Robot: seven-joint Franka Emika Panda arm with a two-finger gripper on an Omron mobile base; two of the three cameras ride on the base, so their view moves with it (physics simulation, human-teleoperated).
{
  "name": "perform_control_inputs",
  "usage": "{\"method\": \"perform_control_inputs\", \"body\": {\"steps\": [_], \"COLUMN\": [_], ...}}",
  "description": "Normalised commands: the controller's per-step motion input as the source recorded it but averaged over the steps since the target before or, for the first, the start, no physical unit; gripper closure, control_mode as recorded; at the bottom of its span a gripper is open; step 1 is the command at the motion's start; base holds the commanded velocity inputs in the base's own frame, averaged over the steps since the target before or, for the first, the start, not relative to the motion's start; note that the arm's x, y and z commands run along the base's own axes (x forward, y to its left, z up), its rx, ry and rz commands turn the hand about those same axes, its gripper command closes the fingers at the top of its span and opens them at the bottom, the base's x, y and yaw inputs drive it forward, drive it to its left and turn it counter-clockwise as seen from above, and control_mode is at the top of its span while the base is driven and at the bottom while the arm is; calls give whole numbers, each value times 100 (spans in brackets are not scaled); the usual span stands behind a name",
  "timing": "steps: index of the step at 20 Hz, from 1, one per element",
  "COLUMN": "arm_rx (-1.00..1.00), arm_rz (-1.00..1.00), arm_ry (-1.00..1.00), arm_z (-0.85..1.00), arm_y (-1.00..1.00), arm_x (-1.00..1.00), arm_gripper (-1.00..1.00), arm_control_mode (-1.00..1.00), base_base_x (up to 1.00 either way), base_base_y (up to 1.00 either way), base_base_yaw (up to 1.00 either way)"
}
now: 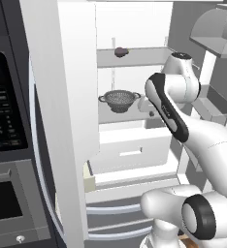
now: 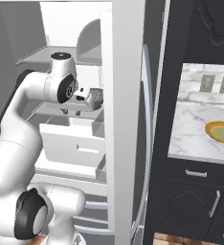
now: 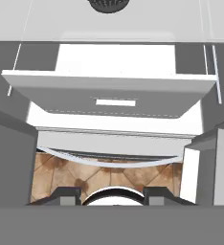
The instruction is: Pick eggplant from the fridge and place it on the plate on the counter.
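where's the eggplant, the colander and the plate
eggplant point(image 1: 121, 51): left base view, on its dark rounded body, upper fridge shelf
colander point(image 1: 120, 100): left base view, on its mesh bowl
plate point(image 2: 222, 132): right base view, on its pale green centre

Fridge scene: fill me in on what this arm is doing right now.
The white arm is reaching into the open fridge at the level of the middle shelf, near the colander. Its gripper is open and holds nothing. The eggplant sits untouched on the shelf above. In the hand view the camera looks down at the white drawer. The plate waits on the counter to the right of the fridge, with nothing on it.
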Motion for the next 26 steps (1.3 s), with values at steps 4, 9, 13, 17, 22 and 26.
{"method": "perform_control_inputs", "body": {"steps": [4, 9, 13, 17, 22, 26], "arm_rx": [0, 0, 0, 0, 0, 0], "arm_rz": [0, 0, 0, 0, -1, -6], "arm_ry": [0, -4, -17, -21, -21, -18], "arm_z": [0, 26, 65, 64, 44, 34], "arm_y": [0, 6, 14, 16, 12, 0], "arm_x": [3, 21, 8, 1, 3, 9], "arm_gripper": [-100, -100, -100, -100, -100, -100], "arm_control_mode": [-100, -100, -100, -100, -100, -100], "base_base_x": [0, 0, 0, 0, 0, 0], "base_base_y": [0, 0, 0, 0, 0, 0], "base_base_yaw": [0, 0, 0, 0, 0, 0]}}
